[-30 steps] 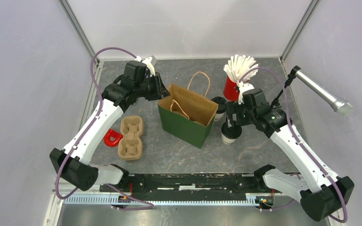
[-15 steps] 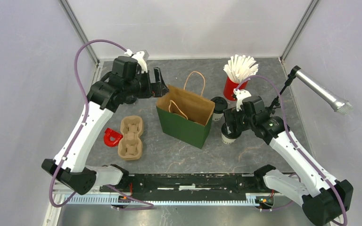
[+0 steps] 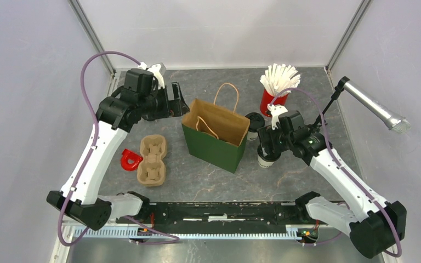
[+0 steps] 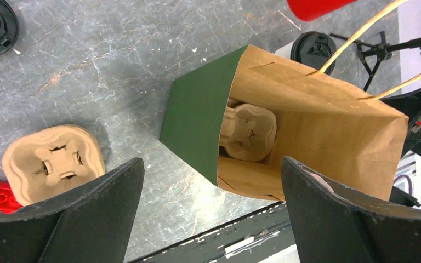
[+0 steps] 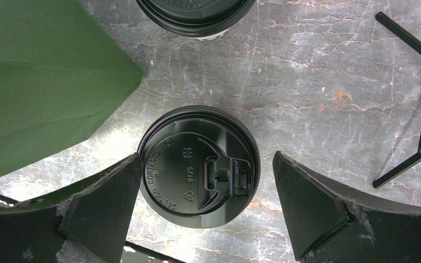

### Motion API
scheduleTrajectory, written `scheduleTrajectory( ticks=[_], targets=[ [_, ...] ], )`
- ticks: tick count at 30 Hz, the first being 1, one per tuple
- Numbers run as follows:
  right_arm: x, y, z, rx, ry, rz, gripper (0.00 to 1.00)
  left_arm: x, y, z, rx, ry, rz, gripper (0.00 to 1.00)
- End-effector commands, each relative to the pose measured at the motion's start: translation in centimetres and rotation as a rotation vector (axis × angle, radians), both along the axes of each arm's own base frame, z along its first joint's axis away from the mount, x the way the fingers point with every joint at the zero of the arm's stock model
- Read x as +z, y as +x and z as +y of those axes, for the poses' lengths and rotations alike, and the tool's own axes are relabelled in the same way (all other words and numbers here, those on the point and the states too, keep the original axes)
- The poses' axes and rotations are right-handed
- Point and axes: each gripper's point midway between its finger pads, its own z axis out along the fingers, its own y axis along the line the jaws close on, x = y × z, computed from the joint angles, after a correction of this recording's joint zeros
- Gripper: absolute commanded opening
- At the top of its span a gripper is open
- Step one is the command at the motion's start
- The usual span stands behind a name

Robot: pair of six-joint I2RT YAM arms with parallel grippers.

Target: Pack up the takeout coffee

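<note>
Right wrist: right end effector (image 5: 206, 158) spread wide over lidded cup (image 5: 197, 178); left end effector (image 4: 212, 161) splayed abv bag (image 4: 192, 120).

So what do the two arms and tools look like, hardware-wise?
The left arm and right arm: white link shells, black joint housings, a purple cable looping alongside each. Left tool and right tool: two broad matte-black wedge fingers with scuffed pale edges.

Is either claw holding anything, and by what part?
Nothing is held. The left gripper hangs open by the green bag; the right gripper stands open astride a lidded coffee cup, not clamped.
</note>
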Motion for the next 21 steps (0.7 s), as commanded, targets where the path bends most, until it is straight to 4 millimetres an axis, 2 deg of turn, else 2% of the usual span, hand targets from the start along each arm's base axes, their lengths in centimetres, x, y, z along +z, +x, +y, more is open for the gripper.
scheduleTrajectory(
  ticks=[1, 6, 10, 21],
  targets=[
    [-0.2, 0.0, 0.3, 0.034, -0.016, 0.002, 0.96, -0.7, -0.5, -0.7, -0.093, 0.009, 0.002, 1.0],
    [-1.1, -0.2, 0.5, 0.048, -0.032, 0.026, 0.93, -0.9, -0.6, -0.5, -0.104, 0.027, 0.002, 1.0],
    [-1.0, -0.2, 0.6, 0.046, -0.041, 0.025, 0.91, -0.8, -0.6, -0.4, -0.1, 0.031, -0.003, 1.0],
    [2.5, 0.5, 1.0, 0.039, -0.028, -0.017, 0.95, -0.6, -0.7, -0.1, -0.101, 0.041, -0.016, 1.0]
  ],
)
